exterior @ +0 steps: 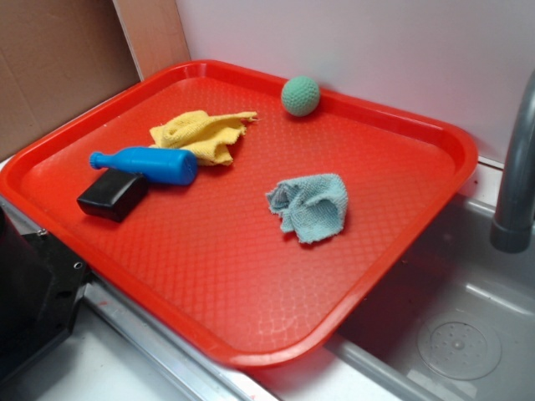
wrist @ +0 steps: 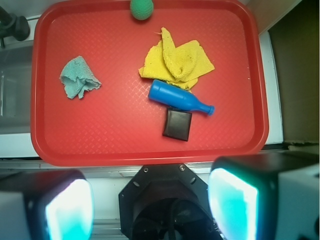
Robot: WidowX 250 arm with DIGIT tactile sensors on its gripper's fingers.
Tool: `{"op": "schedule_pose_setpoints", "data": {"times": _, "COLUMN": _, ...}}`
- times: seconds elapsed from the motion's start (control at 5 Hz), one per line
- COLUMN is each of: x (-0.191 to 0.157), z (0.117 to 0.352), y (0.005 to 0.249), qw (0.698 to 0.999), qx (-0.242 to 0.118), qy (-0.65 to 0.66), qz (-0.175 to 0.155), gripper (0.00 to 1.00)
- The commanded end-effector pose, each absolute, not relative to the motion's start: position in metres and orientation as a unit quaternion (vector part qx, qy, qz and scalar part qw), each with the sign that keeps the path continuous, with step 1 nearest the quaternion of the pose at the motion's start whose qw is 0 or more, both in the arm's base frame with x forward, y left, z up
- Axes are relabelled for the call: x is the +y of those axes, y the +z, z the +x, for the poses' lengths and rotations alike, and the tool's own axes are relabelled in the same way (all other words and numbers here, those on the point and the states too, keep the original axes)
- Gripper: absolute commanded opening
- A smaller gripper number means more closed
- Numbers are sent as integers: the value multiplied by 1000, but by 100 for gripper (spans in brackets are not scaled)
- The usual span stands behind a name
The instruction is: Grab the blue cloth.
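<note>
The blue cloth [exterior: 311, 205] is a small pale blue-teal terry rag, crumpled, lying on the red tray [exterior: 251, 276] right of its middle. In the wrist view the blue cloth [wrist: 78, 78] lies at the tray's left side. My gripper [wrist: 150, 205] is open and empty, high above the scene and about over the tray's near rim. Its two fingers [wrist: 232, 202] show at the bottom of the wrist view, wide apart. The gripper itself does not show in the exterior view.
On the tray [wrist: 125, 145] lie a yellow cloth [exterior: 205, 134], a bright blue plastic bottle, a black block [exterior: 113, 197] and a green ball [exterior: 300, 96] at the far rim. A sink [exterior: 451, 326] with a grey faucet [exterior: 514, 180] is right of the tray.
</note>
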State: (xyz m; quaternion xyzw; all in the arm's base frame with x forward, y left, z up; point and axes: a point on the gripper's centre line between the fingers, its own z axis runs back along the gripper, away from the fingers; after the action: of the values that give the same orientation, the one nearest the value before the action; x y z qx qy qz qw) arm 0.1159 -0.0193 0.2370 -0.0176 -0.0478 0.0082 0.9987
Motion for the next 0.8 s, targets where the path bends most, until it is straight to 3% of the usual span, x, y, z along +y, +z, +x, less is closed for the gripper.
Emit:
{"op": "schedule_pose_setpoints", "data": {"times": 0.0, "x": -19, "z": 116, "y": 237, "qw": 999, "qx": -48, "qy": 8, "qz": -18, "gripper": 100}}
{"op": "schedule_pose_setpoints", "data": {"times": 0.2, "x": -18, "z": 125, "y": 233, "qw": 997, "qx": -71, "qy": 4, "qz": -22, "gripper": 100}}
{"op": "schedule_pose_setpoints", "data": {"times": 0.6, "x": -31, "z": 178, "y": 204, "qw": 985, "qx": -131, "qy": -98, "qz": -58, "gripper": 100}}
